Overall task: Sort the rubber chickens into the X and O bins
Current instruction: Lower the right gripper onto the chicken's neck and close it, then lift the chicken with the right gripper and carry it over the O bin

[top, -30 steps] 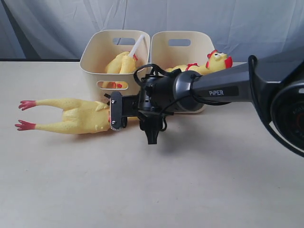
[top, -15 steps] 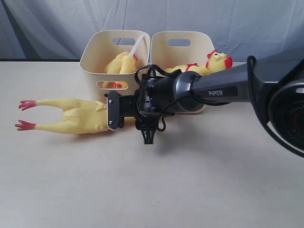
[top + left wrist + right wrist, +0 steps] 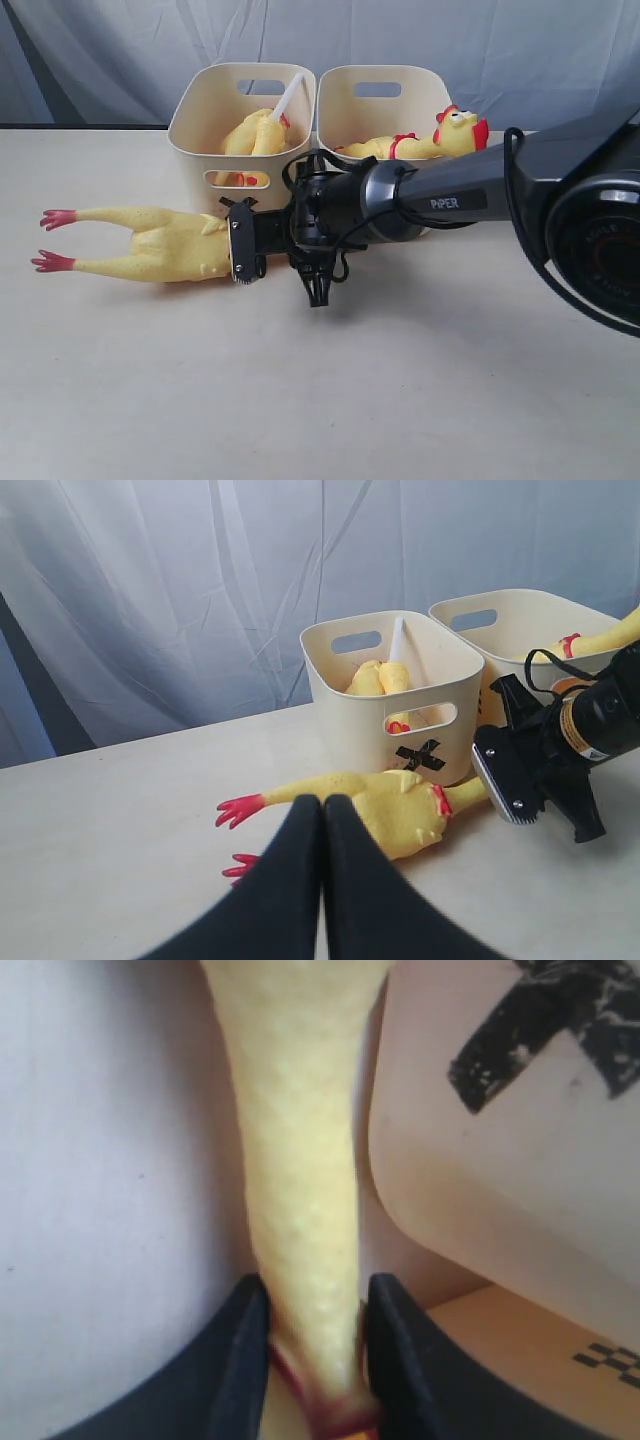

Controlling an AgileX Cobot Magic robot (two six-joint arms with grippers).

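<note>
Your right gripper [image 3: 315,1305] narrowed since 1 second ago, now clamping chicken [image 3: 160,245] neck. Chicken lies flat on table [image 3: 400,400] just in front of X bin [image 3: 198,130]. Your left gripper [image 3: 322,815]: fingers pressed together, empty.

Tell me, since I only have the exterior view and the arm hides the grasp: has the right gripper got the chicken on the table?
Observer: Yes. The right wrist view shows the right gripper with its fingers touching both sides of the chicken's neck.
Operator: Where's the X? The arm covers the bin fronts.
Observer: On the bin holding the white tube. The left wrist view shows a black X on its front.
Operator: And the left gripper?
Observer: The left gripper is shut, holding nothing.
</note>
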